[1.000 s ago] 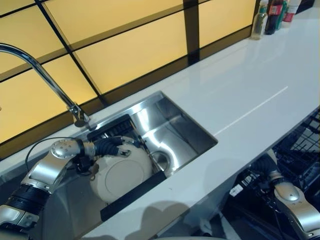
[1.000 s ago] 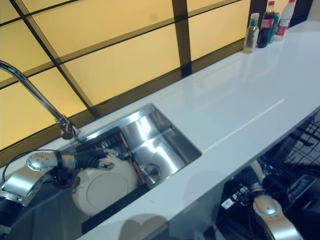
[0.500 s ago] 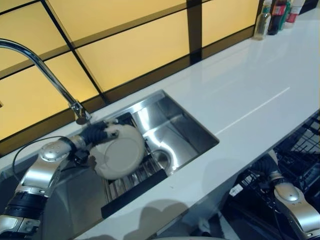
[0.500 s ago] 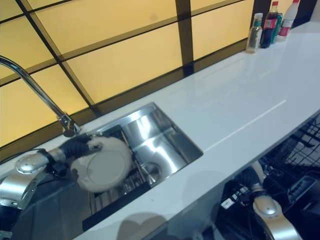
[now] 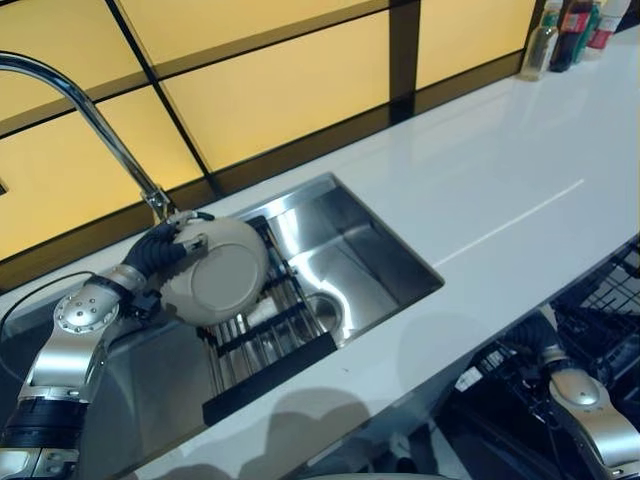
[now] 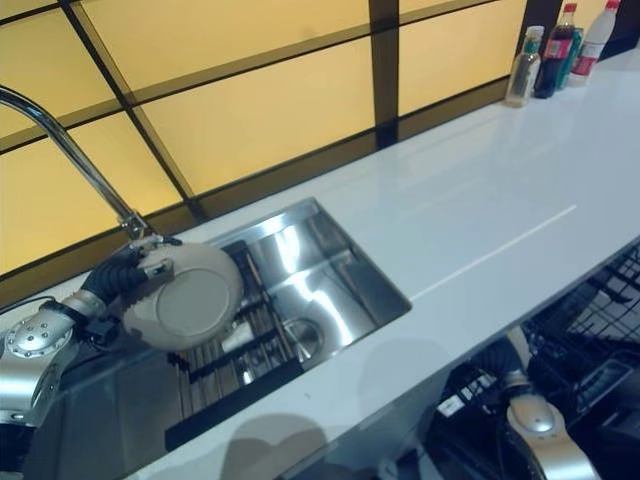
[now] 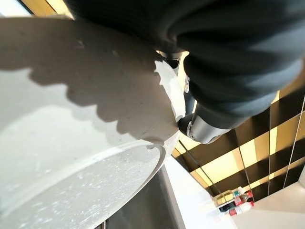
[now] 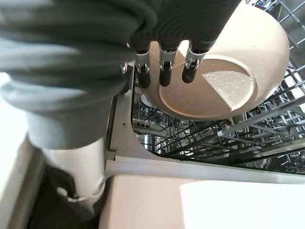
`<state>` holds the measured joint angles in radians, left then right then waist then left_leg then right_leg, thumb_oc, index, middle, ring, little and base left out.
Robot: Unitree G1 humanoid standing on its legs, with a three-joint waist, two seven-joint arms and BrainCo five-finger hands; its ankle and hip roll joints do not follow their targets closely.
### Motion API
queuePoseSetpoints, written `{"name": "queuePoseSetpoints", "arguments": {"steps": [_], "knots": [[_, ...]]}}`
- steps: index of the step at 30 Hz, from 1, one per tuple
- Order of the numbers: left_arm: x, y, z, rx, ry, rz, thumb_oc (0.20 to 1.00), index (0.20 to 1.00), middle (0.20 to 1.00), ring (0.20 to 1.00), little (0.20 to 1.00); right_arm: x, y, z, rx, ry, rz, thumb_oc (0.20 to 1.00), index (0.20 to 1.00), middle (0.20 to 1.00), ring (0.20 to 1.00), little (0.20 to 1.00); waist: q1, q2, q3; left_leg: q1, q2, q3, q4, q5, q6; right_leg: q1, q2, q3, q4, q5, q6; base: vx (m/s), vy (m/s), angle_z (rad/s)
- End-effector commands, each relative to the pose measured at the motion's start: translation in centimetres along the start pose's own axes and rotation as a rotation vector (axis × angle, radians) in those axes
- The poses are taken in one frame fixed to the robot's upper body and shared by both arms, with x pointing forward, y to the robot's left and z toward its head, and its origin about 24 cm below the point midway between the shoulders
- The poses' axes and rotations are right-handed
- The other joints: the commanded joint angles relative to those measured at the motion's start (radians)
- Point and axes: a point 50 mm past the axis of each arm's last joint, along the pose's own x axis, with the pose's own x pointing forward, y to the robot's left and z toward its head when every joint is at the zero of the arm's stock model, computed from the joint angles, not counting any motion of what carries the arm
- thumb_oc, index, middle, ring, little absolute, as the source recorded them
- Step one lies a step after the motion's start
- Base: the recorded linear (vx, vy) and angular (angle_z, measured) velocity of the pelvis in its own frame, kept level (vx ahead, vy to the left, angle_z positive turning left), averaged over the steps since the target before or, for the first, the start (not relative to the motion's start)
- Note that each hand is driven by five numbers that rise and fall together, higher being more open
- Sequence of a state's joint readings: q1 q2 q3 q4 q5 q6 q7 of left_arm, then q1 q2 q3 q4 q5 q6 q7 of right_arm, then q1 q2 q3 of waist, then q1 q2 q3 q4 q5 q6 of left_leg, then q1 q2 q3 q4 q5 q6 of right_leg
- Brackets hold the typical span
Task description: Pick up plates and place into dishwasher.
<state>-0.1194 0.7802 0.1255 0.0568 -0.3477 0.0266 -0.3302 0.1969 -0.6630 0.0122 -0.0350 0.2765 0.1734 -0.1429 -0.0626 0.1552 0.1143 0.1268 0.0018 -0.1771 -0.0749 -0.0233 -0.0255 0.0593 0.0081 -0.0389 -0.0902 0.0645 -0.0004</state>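
Observation:
My left hand (image 5: 163, 250) is shut on the rim of a cream plate (image 5: 215, 285), holding it tilted in the air above the black dish rack (image 5: 265, 340) in the steel sink (image 5: 370, 260). The left wrist view shows the plate's pale underside (image 7: 71, 143) right against the hand. My right hand (image 8: 162, 69) hangs below the counter over the dishwasher rack (image 8: 248, 133), its fingers relaxed and holding nothing. A second cream plate (image 8: 224, 76) leans in that rack just past the fingertips.
A curved steel faucet (image 5: 90, 110) rises just behind the held plate. The white counter (image 5: 500, 180) runs to the right, with several bottles (image 5: 565, 25) at its far end. The dark dishwasher basket (image 5: 600, 300) is open under the counter's front edge at the right.
My left hand has lifted the plate out of the sink rack, up and back toward the faucet. The rack's bars now show. The right arm has stayed put.

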Motion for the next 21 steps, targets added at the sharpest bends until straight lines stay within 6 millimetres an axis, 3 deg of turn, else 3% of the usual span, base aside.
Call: {"name": "queuePoseSetpoints", "arguments": {"steps": [1, 5, 11, 15, 21], "knots": [[-0.4, 2.1, 4.1, 0.070, -0.202, 0.085, 0.200, 0.200, 0.200, 0.200, 0.200, 2.4, 1.0, 10.3, 0.114, -0.442, -0.057, 1.000, 1.000, 1.000, 1.000, 1.000, 0.117, -0.086, -0.091, -0.083, -0.074, -0.017, 0.026, -0.002, 0.016, -0.008, -0.018, -0.028, 0.123, -0.186, 0.059, 0.00, 0.003, 0.04], [-1.5, 2.6, 3.5, 0.045, -0.206, 0.126, 0.200, 0.200, 0.200, 0.200, 0.200, 2.6, -1.5, 5.8, 0.246, -0.221, -0.292, 1.000, 1.000, 1.000, 1.000, 1.000, 0.102, -0.088, -0.091, -0.078, -0.069, -0.004, 0.023, -0.003, 0.017, -0.008, -0.014, -0.019, 0.125, -0.189, 0.059, 0.00, 0.004, 0.02], [-2.1, 3.1, 3.5, 0.011, -0.203, 0.152, 0.200, 0.200, 0.200, 0.200, 0.200, 1.1, -4.9, -2.0, 0.337, 0.149, -0.633, 1.000, 1.000, 1.000, 1.000, 1.000, 0.074, -0.094, -0.087, -0.064, -0.066, 0.016, 0.020, -0.012, 0.018, -0.003, -0.010, 0.000, 0.126, -0.195, 0.062, 0.00, 0.013, 0.09], [-1.7, 3.3, 4.3, -0.002, -0.212, 0.135, 0.200, 0.200, 0.200, 0.200, 0.200, 0.0, -6.7, -4.5, 0.399, 0.307, -0.783, 1.000, 1.000, 1.000, 1.000, 1.000, 0.065, -0.098, -0.085, -0.066, -0.065, 0.026, 0.028, -0.013, 0.016, -0.007, -0.009, 0.007, 0.127, -0.184, 0.062, -0.01, -0.003, 0.09], [-0.8, 3.2, 5.1, -0.023, -0.238, 0.096, 0.200, 0.200, 0.200, 0.200, 0.200, -1.0, -8.8, -5.5, 0.466, 0.385, -0.963, 1.000, 1.000, 1.000, 1.000, 1.000, 0.051, -0.097, -0.085, -0.059, -0.063, 0.041, 0.025, -0.018, 0.016, -0.009, -0.006, 0.023, 0.128, -0.179, 0.064, 0.00, -0.008, 0.02]]}}
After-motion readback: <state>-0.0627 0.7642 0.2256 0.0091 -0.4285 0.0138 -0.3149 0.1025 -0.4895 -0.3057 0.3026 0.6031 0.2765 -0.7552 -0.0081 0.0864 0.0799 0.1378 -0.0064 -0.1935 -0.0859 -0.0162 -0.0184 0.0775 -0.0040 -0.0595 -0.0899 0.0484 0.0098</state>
